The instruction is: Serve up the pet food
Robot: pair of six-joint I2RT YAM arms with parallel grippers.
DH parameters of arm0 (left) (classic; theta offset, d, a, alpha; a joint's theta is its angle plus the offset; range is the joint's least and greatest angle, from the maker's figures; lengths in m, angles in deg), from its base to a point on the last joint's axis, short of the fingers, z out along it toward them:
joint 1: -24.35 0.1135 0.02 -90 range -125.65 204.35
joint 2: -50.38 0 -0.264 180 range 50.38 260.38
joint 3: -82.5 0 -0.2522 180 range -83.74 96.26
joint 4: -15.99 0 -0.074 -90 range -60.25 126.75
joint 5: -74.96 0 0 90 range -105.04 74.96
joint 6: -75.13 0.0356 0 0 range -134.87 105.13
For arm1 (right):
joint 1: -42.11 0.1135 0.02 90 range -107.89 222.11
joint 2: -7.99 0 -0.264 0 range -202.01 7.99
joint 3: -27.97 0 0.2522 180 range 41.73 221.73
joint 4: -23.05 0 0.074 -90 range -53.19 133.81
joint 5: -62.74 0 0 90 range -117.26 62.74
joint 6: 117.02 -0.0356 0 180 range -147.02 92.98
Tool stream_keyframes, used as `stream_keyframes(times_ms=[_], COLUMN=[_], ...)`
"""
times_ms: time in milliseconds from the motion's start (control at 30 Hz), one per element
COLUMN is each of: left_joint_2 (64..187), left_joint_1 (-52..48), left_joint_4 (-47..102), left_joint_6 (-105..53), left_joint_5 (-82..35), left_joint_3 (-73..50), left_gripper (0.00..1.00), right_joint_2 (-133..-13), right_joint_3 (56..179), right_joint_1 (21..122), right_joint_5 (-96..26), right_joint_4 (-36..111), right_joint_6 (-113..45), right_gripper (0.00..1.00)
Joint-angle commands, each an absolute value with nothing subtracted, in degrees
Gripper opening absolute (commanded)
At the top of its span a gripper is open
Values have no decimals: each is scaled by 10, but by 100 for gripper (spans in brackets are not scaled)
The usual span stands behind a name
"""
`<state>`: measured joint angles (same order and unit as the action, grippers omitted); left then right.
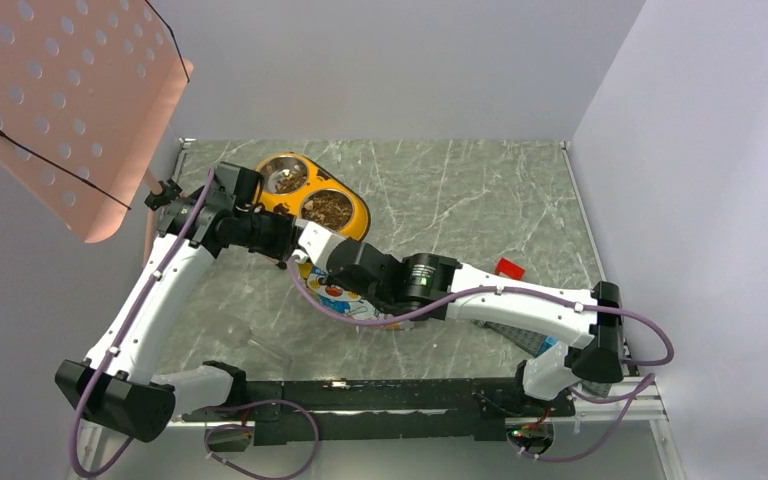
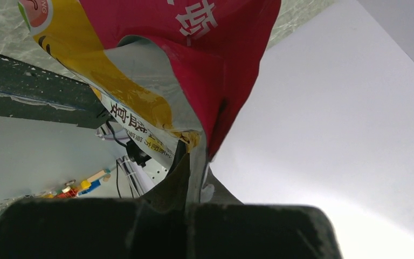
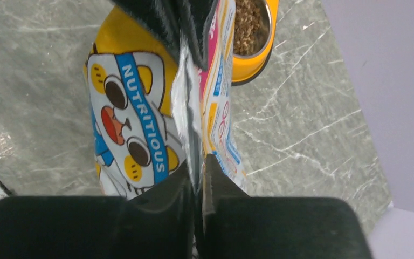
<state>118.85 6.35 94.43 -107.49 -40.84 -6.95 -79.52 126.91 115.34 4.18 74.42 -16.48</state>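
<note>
The pet food bag [image 1: 348, 300], glossy with a cartoon cat, hangs above the table between both grippers. My left gripper [image 1: 292, 240] is shut on its top edge [image 2: 197, 178]; pink and yellow film fills the left wrist view. My right gripper [image 3: 197, 175] is shut on the bag's silver side seam [image 3: 186, 108], just right of the left gripper's black fingers [image 3: 161, 21]. Brown kibble [image 3: 250, 24] lies in the steel cups [image 1: 328, 208] of the yellow double bowl [image 1: 360, 215], right beside the bag's top.
A pink perforated board [image 1: 60, 110] hangs at the upper left. A small red object [image 1: 508, 268] lies behind the right arm, and a clear plastic object [image 1: 248, 338] lies near the front left. White walls close in the marble table [image 1: 480, 190].
</note>
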Motion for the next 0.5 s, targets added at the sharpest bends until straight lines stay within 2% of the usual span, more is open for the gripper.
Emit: stream_keyframes(times_ms=[0,33,233,467], left_joint_2=[1189,1194,1230,1234], left_joint_1=[88,95,153,176], left_joint_4=[938,934,983,992], left_joint_6=[-1064,-1055,-977,-947], left_joint_5=[-327,-327,-322,-317], left_joint_3=[-48,-46,-6,-10], left_gripper=[0,0,0,0], right_joint_2=[-728,-714,-607,-493], right_joint_3=[1213,1196,1129,1058], right_joint_1=[1142,1142,1142,1142], right_joint_5=[100,98,64,76], right_joint_4=[802,811,872,926], right_joint_6=[-178,-187,-219,-235], right_gripper=[3,0,0,0])
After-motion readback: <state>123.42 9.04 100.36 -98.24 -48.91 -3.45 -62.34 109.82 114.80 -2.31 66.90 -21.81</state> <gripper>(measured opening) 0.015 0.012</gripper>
